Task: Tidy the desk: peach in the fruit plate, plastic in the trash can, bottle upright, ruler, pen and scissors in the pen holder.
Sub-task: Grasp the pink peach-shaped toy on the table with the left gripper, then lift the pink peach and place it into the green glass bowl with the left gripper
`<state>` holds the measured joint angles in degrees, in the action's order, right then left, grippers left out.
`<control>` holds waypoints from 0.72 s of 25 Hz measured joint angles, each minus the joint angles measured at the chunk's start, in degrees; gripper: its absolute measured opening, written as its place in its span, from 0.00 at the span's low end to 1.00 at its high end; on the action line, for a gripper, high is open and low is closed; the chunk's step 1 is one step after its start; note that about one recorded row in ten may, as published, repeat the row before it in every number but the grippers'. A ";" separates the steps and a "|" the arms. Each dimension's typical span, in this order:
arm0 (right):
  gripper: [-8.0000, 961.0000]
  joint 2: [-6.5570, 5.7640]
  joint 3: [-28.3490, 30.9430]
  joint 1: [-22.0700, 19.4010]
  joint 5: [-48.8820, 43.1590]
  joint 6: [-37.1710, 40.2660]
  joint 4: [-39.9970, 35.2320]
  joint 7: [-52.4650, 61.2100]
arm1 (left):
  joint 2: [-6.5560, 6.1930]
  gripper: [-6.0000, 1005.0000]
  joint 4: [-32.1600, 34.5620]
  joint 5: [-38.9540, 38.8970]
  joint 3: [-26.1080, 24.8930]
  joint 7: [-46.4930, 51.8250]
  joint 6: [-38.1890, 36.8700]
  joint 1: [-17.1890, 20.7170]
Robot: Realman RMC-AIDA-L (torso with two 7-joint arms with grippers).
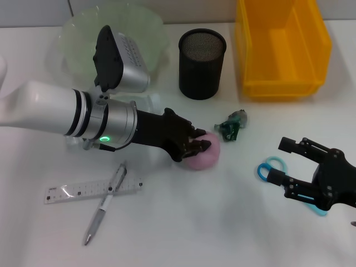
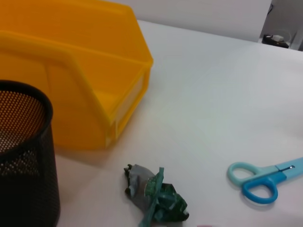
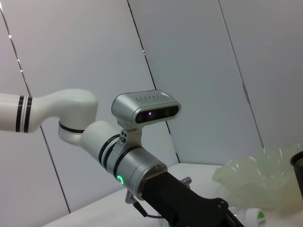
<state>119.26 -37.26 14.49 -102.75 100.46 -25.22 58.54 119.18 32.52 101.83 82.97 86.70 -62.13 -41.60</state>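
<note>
Black left fingers (image 1: 196, 146) closing around soft, round pink peach (image 1: 207, 157) on smooth white desk (image 1: 183, 222).

Bright, even overhead light; soft shadows on the desk (image 1: 183, 222); the left wrist view seems slightly soft.

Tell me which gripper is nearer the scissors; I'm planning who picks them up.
Right. The right gripper hangs just over the scissors, fingers open around the handle end. The left gripper is farther off, at the peach.
</note>
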 joint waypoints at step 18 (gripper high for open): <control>0.85 0.00 0.00 -0.07 -0.05 0.16 0.00 0.00 | -0.42 0.06 6.56 -4.56 -0.51 1.11 -0.05 5.54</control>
<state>119.26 -37.26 14.43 -102.79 100.62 -25.22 58.54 118.75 39.08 97.27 82.46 87.80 -62.18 -36.06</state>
